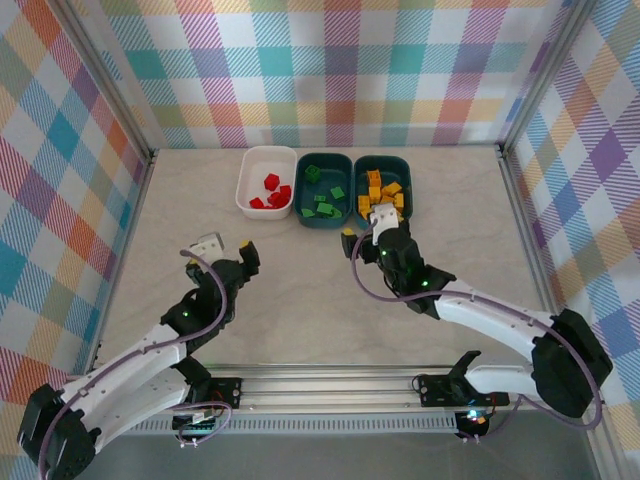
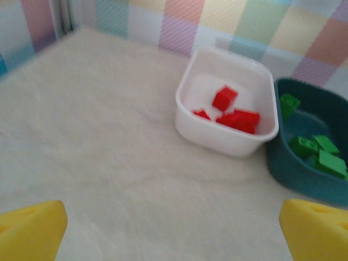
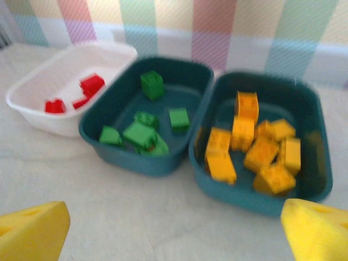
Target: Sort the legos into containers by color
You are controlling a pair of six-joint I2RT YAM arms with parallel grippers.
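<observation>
The left end effector (image 1: 226, 246) hangs open and empty over bare counter (image 1: 300, 300). The right end effector (image 1: 366, 225), also open and empty, is just before the right teal tub (image 3: 234, 198) holding orange legos (image 3: 261, 152). Green legos (image 3: 138, 133) lie in the middle teal tub (image 3: 125, 157), red legos (image 3: 89, 84) in the white tub (image 3: 49, 122).

Cropped by the right edge of the left wrist view: the middle teal tub (image 2: 293, 174). Cropped at the bottom corners there: the 2 yellow fingertips (image 2: 32, 231) of the left pincer (image 2: 174, 234). Blurred in the right wrist view: studs on the yellow-orange legos (image 3: 261, 155), so no sure count. Hidden from above behind the right pincer (image 1: 366, 224): near rim of the right teal tub (image 1: 384, 157). Too small there to count: the red legos (image 1: 272, 190).
</observation>
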